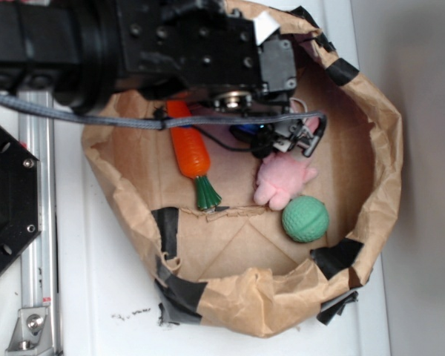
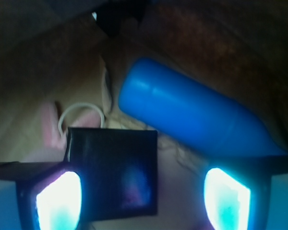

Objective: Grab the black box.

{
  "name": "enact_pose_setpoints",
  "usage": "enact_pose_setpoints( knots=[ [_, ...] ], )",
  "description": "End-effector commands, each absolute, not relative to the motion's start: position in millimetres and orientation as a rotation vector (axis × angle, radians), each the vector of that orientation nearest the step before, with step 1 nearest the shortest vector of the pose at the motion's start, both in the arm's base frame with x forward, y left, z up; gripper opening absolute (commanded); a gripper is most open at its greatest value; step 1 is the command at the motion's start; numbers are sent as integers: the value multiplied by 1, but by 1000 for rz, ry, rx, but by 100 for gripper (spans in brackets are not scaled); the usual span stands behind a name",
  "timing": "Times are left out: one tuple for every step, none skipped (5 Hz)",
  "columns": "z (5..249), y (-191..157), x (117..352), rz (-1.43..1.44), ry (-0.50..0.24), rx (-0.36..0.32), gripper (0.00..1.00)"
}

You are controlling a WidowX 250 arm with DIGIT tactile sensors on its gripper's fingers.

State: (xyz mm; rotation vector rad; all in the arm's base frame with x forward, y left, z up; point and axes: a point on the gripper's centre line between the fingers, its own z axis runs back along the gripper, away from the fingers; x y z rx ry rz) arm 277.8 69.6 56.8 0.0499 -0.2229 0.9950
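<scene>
We see the box (image 2: 113, 172) between the fingers (image 2: 57, 201) of our hand (image 2: 143, 199), nearer the left one; a cylinder (image 2: 192, 115) lies just beyond, and the bunny (image 1: 282, 180) below.

We see a blocky black arm (image 1: 185, 44) studded with small screws, carrying a round silver fitting and a white patch. A grey braided cable (image 1: 96, 115) trails along it. Our fingertip pads (image 2: 60, 203) glow pale cyan.

From my exterior feed the arm (image 1: 170, 44) covers the bag's (image 1: 371, 148) twelve o'clock portion; the black box cannot be made out there. On wrist view, the box (image 2: 113, 172) ends just inside the frame at six o'clock, its contact with the fingers (image 2: 60, 201) unclear.
</scene>
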Motion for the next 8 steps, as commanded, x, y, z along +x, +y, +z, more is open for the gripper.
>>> enact_pose_setpoints(
  knots=[
    [39, 72, 296, 1011, -194, 40, 100],
    [32, 64, 297, 991, -174, 35, 100],
    [37, 55, 293, 971, -171, 12, 100],
    [42, 53, 289, 971, -174, 6, 66],
    [44, 54, 286, 968, -179, -5, 0],
    [50, 53, 282, 957, -190, -6, 0],
    [62, 52, 279, 935, -216, -27, 0],
    [69, 53, 279, 905, -248, -22, 0]
  ],
)
